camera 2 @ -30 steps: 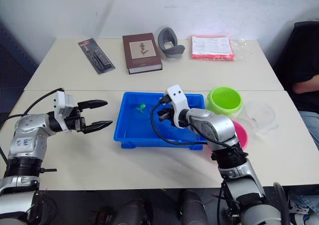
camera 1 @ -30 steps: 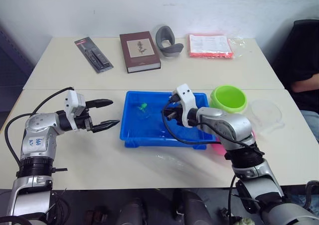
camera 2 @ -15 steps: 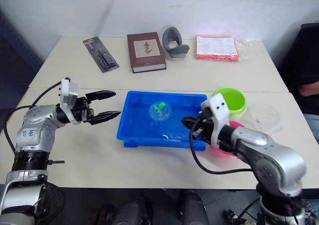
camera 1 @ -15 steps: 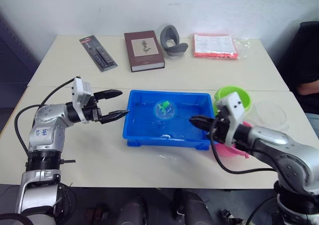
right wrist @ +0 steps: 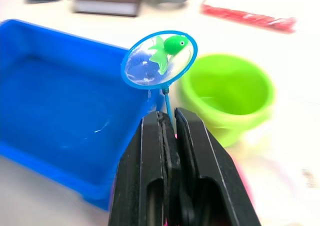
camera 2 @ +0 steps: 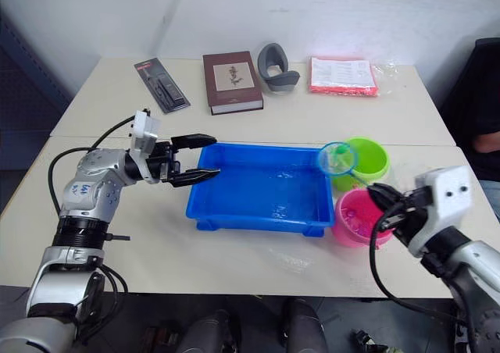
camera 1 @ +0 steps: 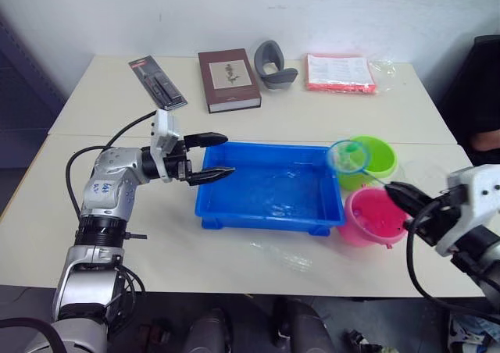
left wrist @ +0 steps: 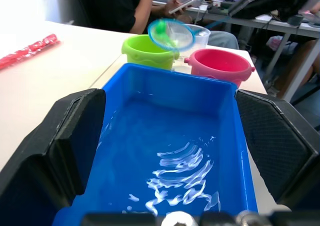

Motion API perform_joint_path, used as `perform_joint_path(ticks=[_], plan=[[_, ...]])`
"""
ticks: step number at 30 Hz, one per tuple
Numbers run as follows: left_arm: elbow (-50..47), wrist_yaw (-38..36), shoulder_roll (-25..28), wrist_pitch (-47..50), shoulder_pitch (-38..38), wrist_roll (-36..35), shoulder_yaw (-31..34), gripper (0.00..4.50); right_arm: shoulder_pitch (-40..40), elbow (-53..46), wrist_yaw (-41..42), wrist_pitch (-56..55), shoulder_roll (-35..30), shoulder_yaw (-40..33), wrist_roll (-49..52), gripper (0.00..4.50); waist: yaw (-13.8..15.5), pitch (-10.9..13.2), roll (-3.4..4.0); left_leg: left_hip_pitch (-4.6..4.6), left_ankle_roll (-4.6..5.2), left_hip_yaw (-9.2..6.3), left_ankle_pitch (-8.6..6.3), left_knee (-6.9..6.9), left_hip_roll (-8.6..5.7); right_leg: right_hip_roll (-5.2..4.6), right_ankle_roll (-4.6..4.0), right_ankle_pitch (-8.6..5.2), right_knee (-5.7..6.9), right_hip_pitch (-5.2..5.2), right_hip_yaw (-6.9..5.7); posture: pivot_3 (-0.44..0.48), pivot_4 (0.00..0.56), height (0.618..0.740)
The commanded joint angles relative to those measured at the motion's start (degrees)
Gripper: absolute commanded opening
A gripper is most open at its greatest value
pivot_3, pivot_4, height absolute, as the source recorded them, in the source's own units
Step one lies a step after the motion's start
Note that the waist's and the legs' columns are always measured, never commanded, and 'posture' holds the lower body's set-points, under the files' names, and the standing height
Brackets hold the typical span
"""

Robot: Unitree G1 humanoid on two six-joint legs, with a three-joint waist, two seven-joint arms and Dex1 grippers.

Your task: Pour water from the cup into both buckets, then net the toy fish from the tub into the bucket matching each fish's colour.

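Green fish [right wrist: 173, 45] lies in the net [right wrist: 159, 60] clamped by the right hand [right wrist: 169, 128]; left hand [camera 1: 218, 155] spread apart.

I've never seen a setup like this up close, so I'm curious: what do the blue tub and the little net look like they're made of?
The tub looks like moulded plastic: uniform bright blue, glossy walls, rounded rim. The net, holding a green fish, seems to have a thin blue plastic hoop and fine see-through mesh, probably fabric or nylon; the look leaves that open.
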Motion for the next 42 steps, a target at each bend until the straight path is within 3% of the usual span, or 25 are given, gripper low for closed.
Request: perform_joint_path(ticks=[1, 8, 15, 24, 42], plan=[[-0.72, -0.6, -0.88, -0.07, -1.5, -0.82, 0.16, 4.44, 0.88, 2.57, 0.13, -5.89, -1.45, -2.04, -4.02, 0.0, 0.13, 0.0, 0.0, 0.0, 0.01, 0.01, 0.01, 0.0, 0.0, 0.0, 0.02, 0.01, 0.0, 0.0, 0.02, 0.0, 0.15, 0.74], [-0.91, -0.94, -1.76, -0.17, -1.24, -0.49, -0.47, 4.44, 2.41, 9.42, -0.58, -16.53, -4.64, 3.66, -17.8, 0.0, 0.44, 0.0, 0.0, 0.0, 0.05, 0.02, 0.03, 0.0, -0.04, -0.01, 0.06, 0.03, -0.01, 0.0, 0.07, 0.0, 0.15, 0.74], [-1.13, -0.6, -1.92, -0.36, -1.02, -0.52, -0.29, 4.44, 9.04, 16.22, 1.02, -39.16, -10.64, 13.87, -39.1, 0.0, 0.54, 0.0, 0.0, -0.01, 0.07, 0.03, 0.05, 0.0, -0.05, -0.03, 0.12, 0.07, -0.04, 0.01, 0.09, 0.0, 0.15, 0.74], [-1.4, -0.3, -2.94, -2.88, -0.81, -1.14, 0.69, 4.44, 8.97, 24.8, -2.49, -56.51, -17.12, 17.65, -61.04, 0.0, 0.54, 0.0, 0.0, -0.01, 0.07, 0.01, 0.1, 0.01, 0.04, -0.06, 0.16, 0.09, -0.04, 0.02, 0.1, 0.0, 0.15, 0.74], [-2.4, -1.76, -2.92, -3.06, -0.24, -0.83, -0.59, 4.44, 6.2, 31.99, -2.63, -71.28, -24.16, 17.7, -77.31, 0.0, 0.51, 0.0, 0.01, 0.0, 0.08, -0.03, 0.15, 0.01, 0.07, -0.1, 0.2, 0.11, -0.07, 0.09, 0.08, 0.0, 0.15, 0.74]])
